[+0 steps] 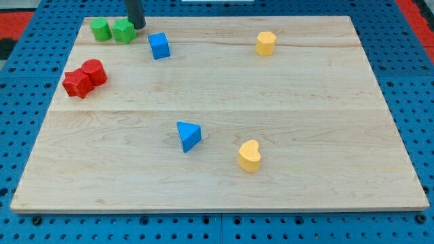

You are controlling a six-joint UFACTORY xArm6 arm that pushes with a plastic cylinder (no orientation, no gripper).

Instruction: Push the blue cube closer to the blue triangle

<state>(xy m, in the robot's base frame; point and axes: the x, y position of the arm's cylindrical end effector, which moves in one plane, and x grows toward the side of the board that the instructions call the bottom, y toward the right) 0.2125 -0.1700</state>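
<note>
On the worktop (325, 102), the tip (137, 27) stands at the view's top left, just right of a green block (123, 31). The blue cube (159, 46) lies near its lower right, and the blue triangle (189, 135) well below.

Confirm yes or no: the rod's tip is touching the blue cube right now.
No: my tip sits at the view's top beside the green blocks, with bare board between it and the blue cube.

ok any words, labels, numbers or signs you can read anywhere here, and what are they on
None: no text, number, brand or sign shows in the camera view.
The wooden board is plain wood.
The blue cube, blue triangle, two green blocks, two red blocks and two yellow blocks have bare faces.
My tip is unmarked, beside the green blocks.
</note>
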